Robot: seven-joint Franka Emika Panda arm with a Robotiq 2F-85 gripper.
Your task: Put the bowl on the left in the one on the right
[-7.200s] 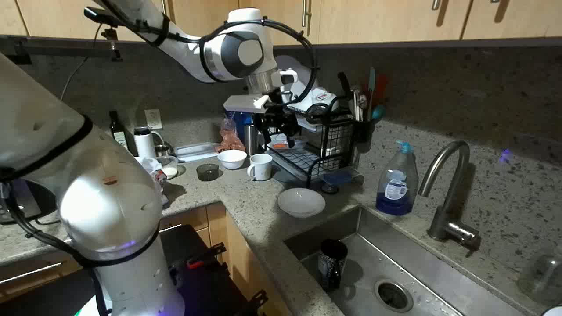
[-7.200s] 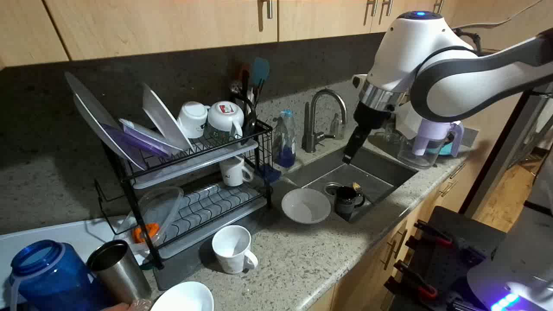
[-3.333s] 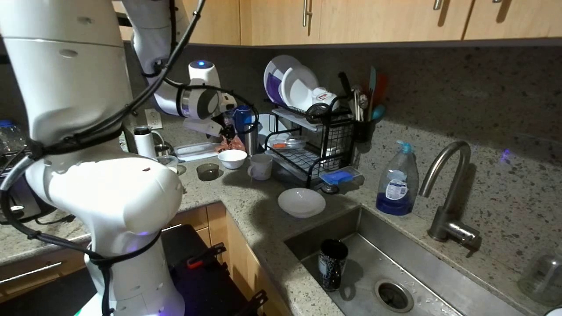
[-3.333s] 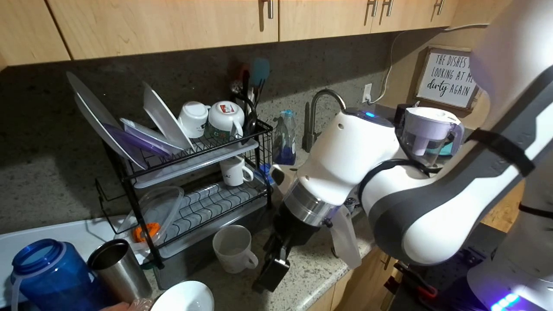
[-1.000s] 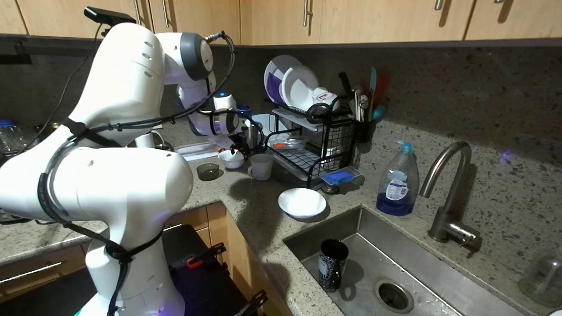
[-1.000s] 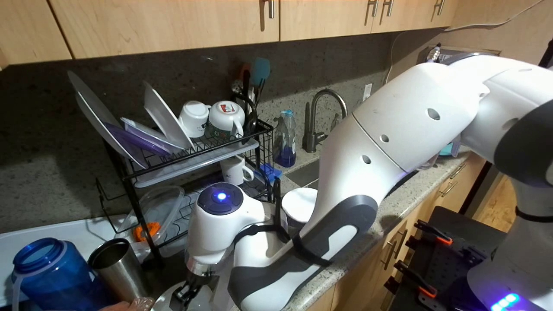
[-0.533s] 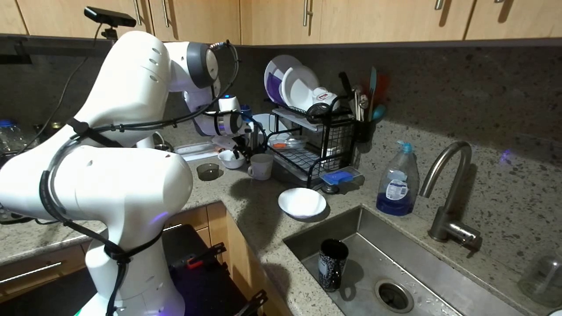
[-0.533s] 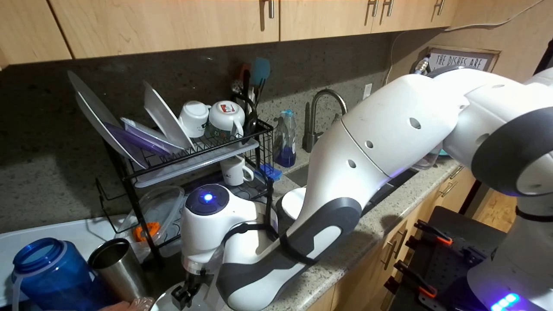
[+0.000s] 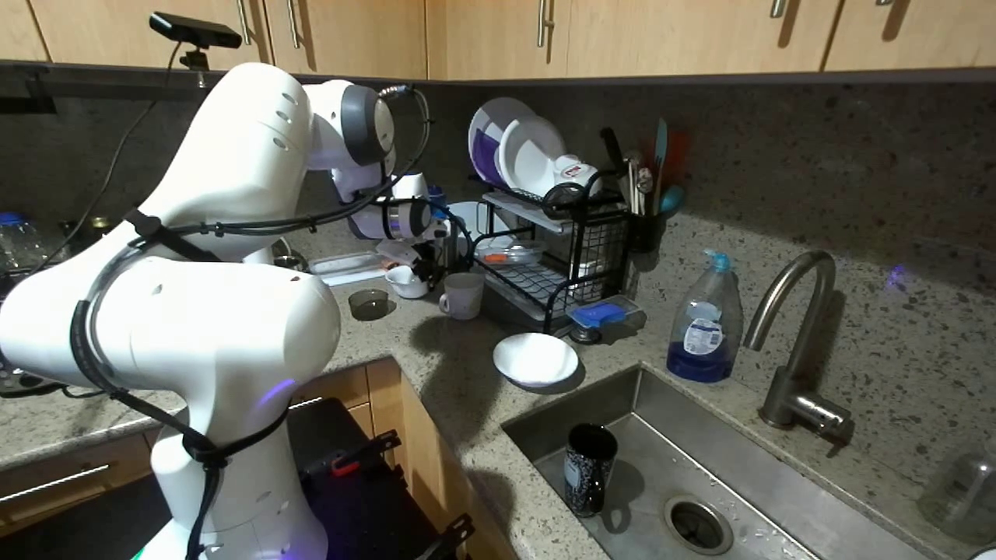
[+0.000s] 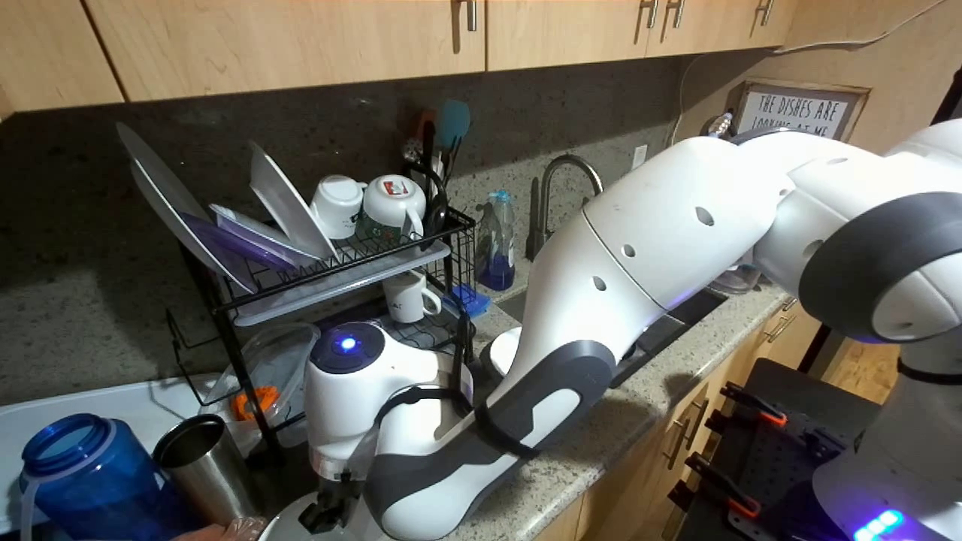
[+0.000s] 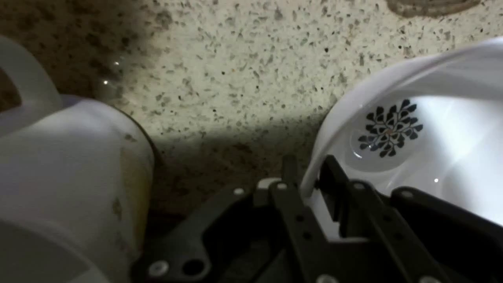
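From my seat, the wrist view shows the gripper (image 11: 310, 173) drawn down narrow, pinching the rim of the small deep white bowl (image 11: 428, 157) with the dark leafy motif inside; one finger is within the bowl, its mate outside. I'm taking the white ceramic mug (image 9: 464, 294) as my landmark: in an exterior view the small bowl is just left of it, the two apart. I can't make out whether that bowl's base sits flat on the speckled stone counter (image 9: 420, 342). The wide shallow round white bowl (image 9: 535, 359) rests on the counter to the mug's right and nearer the camera. A smoky round dish (image 9: 368, 305) is well left of the mug, and the black wire dish rack (image 9: 595, 250) stands just to its right. In an exterior view my white robot arm (image 10: 624, 248) covers the mug.
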